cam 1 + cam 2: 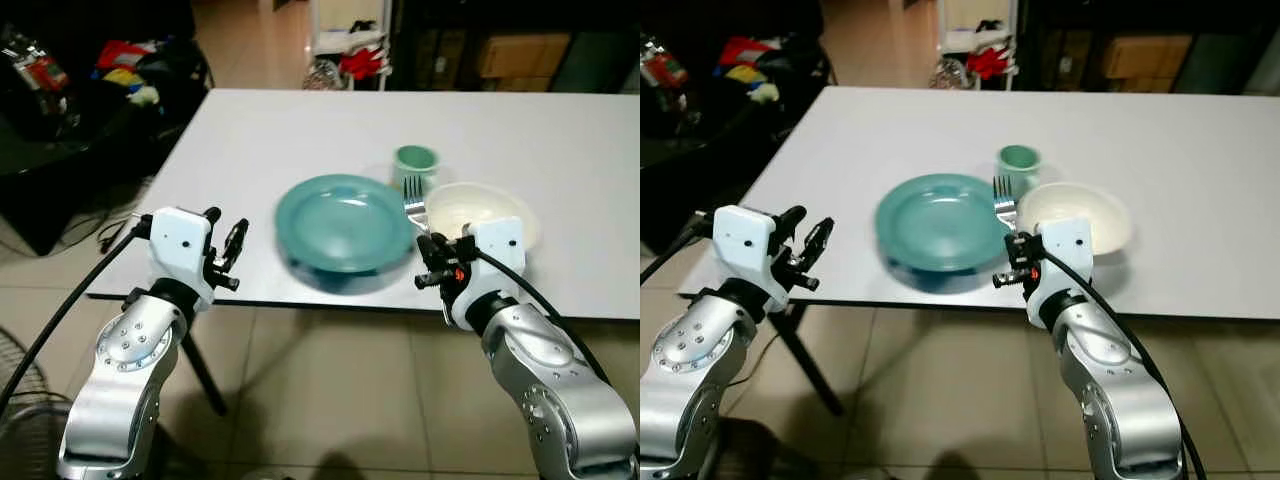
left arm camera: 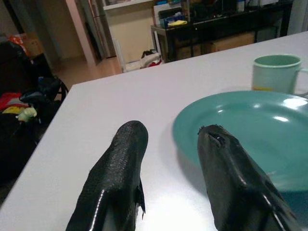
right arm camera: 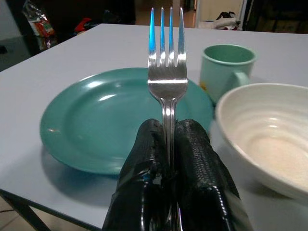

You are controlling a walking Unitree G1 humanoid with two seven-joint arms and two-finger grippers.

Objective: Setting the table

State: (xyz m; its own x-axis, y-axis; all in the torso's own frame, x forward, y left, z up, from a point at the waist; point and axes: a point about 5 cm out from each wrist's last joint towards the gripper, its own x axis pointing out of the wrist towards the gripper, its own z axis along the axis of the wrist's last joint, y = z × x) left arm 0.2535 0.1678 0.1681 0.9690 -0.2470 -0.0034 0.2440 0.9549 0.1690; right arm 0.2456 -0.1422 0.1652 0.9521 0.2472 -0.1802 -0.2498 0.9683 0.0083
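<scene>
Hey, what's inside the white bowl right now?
Nothing visible: the white bowl shows a bare, pale inside in the right wrist view. Its near wall hides a sliver of the bottom. The fork is held upright in the right claw, not in the bowl.

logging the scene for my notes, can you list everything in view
table: 1, white, before the robot
plate: 1, teal, near table edge
mug: 1, pale green, behind plate
bowl: 1, cream, right of plate
fork: 1, silver, tines forward, held between plate and bowl
clutter: red and yellow, on dark furniture left of table
boxes: brown, on dark shelf behind table
left tool: open, at table's near edge left of plate
right tool: shut on fork
</scene>
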